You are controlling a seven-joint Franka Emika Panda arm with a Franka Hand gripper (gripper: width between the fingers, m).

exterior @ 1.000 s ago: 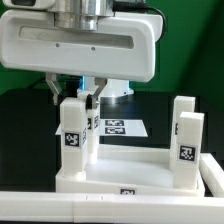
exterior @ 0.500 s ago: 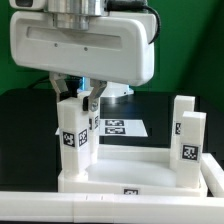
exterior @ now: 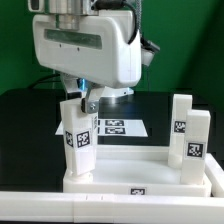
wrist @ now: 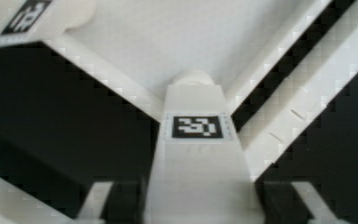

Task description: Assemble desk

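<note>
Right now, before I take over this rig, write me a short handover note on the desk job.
Pincer: closed on the leg at the exterior view's left, gripping its top; the wrist view shows that leg between the fingers.
Parts: tabletop lies with its rim up. Four legs show standing at its corners: the held one, one behind it, two at the exterior view's right.
Marker board lies behind.
Done: two right legs appear in place.
Left: whether the held leg is fully seated cannot be told; finish it, let go. The fourth leg is only partly visible.

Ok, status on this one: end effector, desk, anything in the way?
End effector shut on leg, leg upright at tabletop corner. Four legs standing. Nothing in the way.
</note>
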